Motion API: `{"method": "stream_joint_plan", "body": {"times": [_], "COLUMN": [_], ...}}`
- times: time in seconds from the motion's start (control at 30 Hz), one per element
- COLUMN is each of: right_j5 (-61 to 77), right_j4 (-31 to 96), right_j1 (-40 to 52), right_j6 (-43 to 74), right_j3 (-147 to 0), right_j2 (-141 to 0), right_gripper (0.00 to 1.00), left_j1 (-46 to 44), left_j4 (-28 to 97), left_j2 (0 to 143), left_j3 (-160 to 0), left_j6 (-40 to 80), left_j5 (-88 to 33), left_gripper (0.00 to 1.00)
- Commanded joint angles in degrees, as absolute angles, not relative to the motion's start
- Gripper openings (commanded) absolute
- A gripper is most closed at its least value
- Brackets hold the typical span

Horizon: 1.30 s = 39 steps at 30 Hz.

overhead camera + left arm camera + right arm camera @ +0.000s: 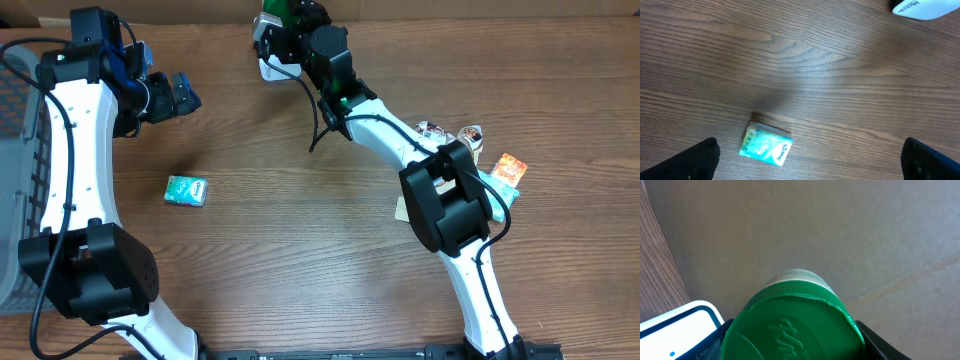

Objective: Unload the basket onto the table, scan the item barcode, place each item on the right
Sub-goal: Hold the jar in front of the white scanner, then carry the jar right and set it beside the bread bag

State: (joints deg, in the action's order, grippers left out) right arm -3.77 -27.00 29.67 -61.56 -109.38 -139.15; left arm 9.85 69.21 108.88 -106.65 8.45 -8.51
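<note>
At the table's (pixel 330 270) left edge, a grey basket (pixel 18 150) is sitting partly out of the overhead view, probably waiting to take items once they are scanned. Just right of it, the left gripper (pixel 185 97) is hovering above the wood with its jaws spread fully apart and nothing between them. Its wrist camera is looking down on a small teal packet (pixel 765 146) lying flat in the left half of the table, toward the middle. That packet is resting alone and untouched. The arm seems to be waiting over it, either as the next item or having just let it go.

Toward the middle of the far edge, a white scanner (pixel 270 68) is resting on the wood. The right gripper (pixel 285 25) is reaching across to it and is clamping a green-capped container (pixel 790 325) between its fingers. It is holding the container just beside and above the scanner, at the far edge. The container is being carried there so that its barcode can face the reader; whether the code is actually turned toward it cannot be told.

Near the right edge, an orange packet (pixel 510 168) and a few other small packets (pixel 470 133) are lying together beside the right arm's elbow, likely the stock waiting its turn.
</note>
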Motion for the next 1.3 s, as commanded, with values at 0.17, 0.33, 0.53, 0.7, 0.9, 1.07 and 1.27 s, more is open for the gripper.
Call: {"method": "stream_joint_plan", "body": {"times": [0.17, 0.33, 0.53, 0.7, 0.9, 1.07, 1.27], "right_j5": [-3.36, -4.75, -4.60, -0.27, 8.51, 19.44, 18.11], "right_j4": [-27.64, -28.47, -24.51, -16.25, 3.27, 22.28, 46.39], "right_j1": [28.80, 29.39, 30.46, 31.73, 34.17, 35.22, 35.00], "right_j6": [-61.80, -61.80, -50.17, -40.53, -26.52, -16.69, -15.22], "right_j3": [-110.00, -110.04, -110.04, -110.04, -110.04, -110.04, -109.97], "right_j2": [-140.29, -140.14, -137.51, -131.37, -122.10, -117.71, -117.69], "right_gripper": [0.40, 0.40, 0.41, 0.41, 0.41, 0.41, 0.41], "left_j1": [9.74, 9.74, 9.74, 9.74, 9.72, 9.72, 9.72], "left_j4": [69.14, 69.14, 69.14, 69.14, 69.14, 69.14, 69.14], "left_j2": [108.64, 108.64, 108.64, 108.64, 108.64, 108.64, 108.64], "left_j3": [-107.83, -107.83, -107.83, -107.83, -107.83, -107.83, -107.83], "left_j6": [7.90, 7.90, 7.90, 7.90, 7.90, 7.90, 7.90], "left_j5": [-8.38, -8.38, -8.38, -8.38, -8.38, -8.38, -8.38], "left_gripper": [0.99, 1.00, 1.00, 1.00, 1.00, 1.00, 1.00]}}
